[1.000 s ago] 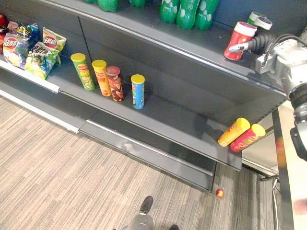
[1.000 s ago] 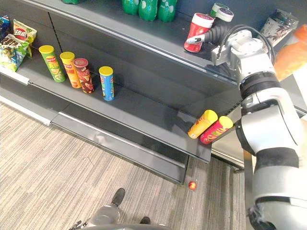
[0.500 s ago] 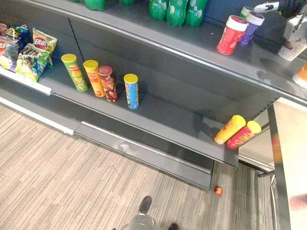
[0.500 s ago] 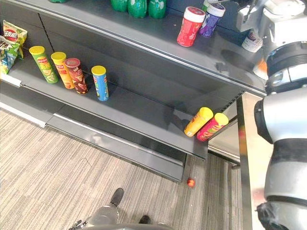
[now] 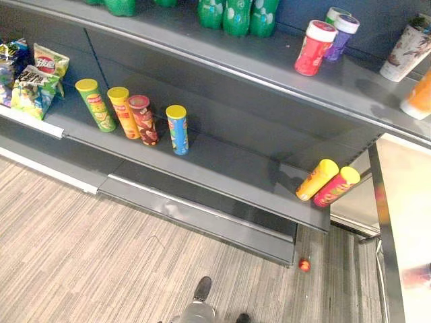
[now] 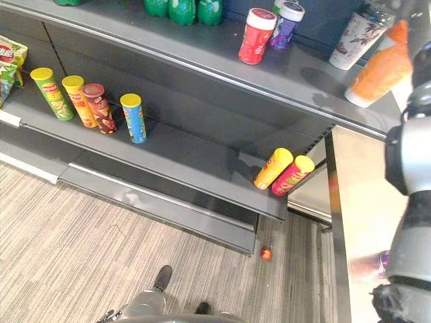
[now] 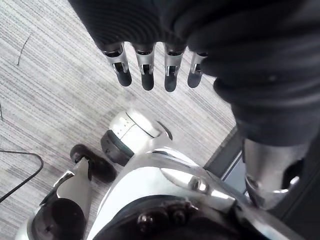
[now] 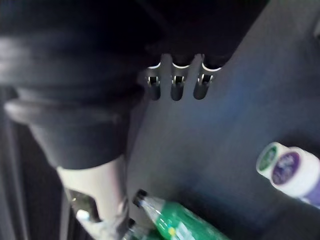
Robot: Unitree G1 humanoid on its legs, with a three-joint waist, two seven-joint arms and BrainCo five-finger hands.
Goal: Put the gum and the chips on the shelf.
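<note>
Withdrawn from the red white-lidded canister [image 5: 311, 48] on the grey metal shelf [image 5: 269, 62], right hand [image 8: 176, 87] spread loose, apparently empty; left hand [image 7: 146, 75] likewise.

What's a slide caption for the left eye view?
Four standing chip cans, two lying cans on the lower shelf; red tub above.

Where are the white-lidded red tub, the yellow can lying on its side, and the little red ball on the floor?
red tub [image 5: 311, 54], left eye view, middle of its red side.
yellow can [image 5: 315, 182], left eye view, middle of its side.
red ball [image 5: 304, 265], left eye view, its centre.
</note>
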